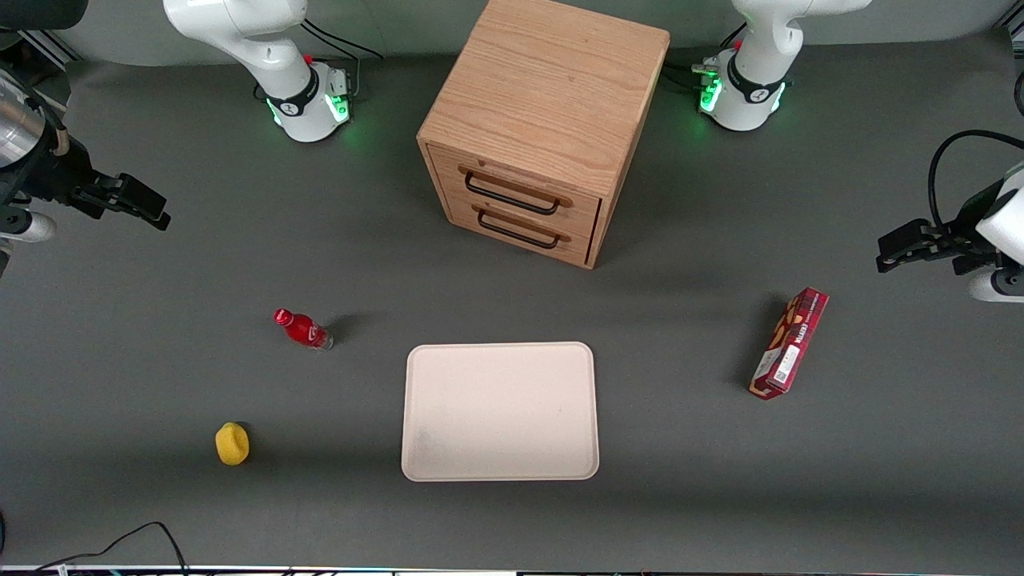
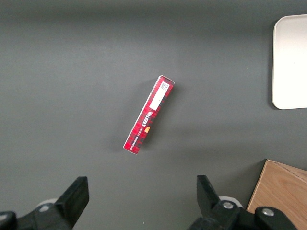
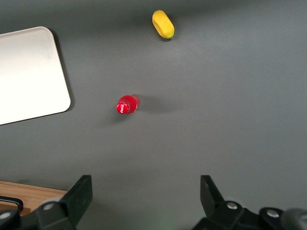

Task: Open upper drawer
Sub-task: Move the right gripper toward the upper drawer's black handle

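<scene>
A light oak cabinet (image 1: pixel 544 96) stands at the middle back of the grey table. The upper drawer (image 1: pixel 516 190) has a wooden rail and a thin black wire handle (image 1: pixel 510 196) and is closed. The matching lower drawer (image 1: pixel 518 229) sits just below it, also closed. My gripper (image 1: pixel 136 204) hangs high at the working arm's end of the table, well away from the cabinet. It is open and empty, its fingers (image 3: pixel 81 194) spread wide above bare table. A corner of the cabinet (image 3: pixel 21 201) shows in the right wrist view.
A cream tray (image 1: pixel 500 412) lies in front of the cabinet, nearer the camera. A red bottle (image 1: pixel 304 329) and a yellow lemon-like object (image 1: pixel 232 443) lie toward the working arm's end. A red snack box (image 1: pixel 789 342) lies toward the parked arm's end.
</scene>
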`<state>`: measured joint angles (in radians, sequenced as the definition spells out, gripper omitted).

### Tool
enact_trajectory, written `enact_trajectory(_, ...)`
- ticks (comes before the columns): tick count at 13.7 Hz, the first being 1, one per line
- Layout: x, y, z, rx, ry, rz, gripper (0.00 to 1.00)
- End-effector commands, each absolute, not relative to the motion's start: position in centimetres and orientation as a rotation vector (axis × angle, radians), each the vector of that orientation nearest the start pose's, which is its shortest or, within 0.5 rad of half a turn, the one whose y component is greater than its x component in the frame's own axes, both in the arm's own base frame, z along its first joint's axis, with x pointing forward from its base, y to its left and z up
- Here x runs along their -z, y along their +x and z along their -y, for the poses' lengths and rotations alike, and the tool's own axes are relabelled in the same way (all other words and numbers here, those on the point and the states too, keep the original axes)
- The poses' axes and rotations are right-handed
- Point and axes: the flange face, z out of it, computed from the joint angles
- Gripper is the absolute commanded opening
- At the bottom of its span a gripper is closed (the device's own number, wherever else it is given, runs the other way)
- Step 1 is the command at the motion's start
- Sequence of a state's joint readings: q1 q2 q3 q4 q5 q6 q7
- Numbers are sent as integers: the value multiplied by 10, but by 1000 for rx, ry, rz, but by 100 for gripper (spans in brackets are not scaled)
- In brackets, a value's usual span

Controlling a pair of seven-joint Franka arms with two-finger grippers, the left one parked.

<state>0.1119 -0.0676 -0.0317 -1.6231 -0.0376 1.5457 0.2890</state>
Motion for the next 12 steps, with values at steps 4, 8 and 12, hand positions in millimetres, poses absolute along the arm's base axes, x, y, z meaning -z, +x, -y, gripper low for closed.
enact_trajectory(4, -641, 531, -37, -2, -3168, -374, 100)
enact_trajectory(8, -640, 524, -47, -82, -3163, -9, 100)
enact_trajectory(12, -632, 527, -92, -112, -2974, 377, 100)
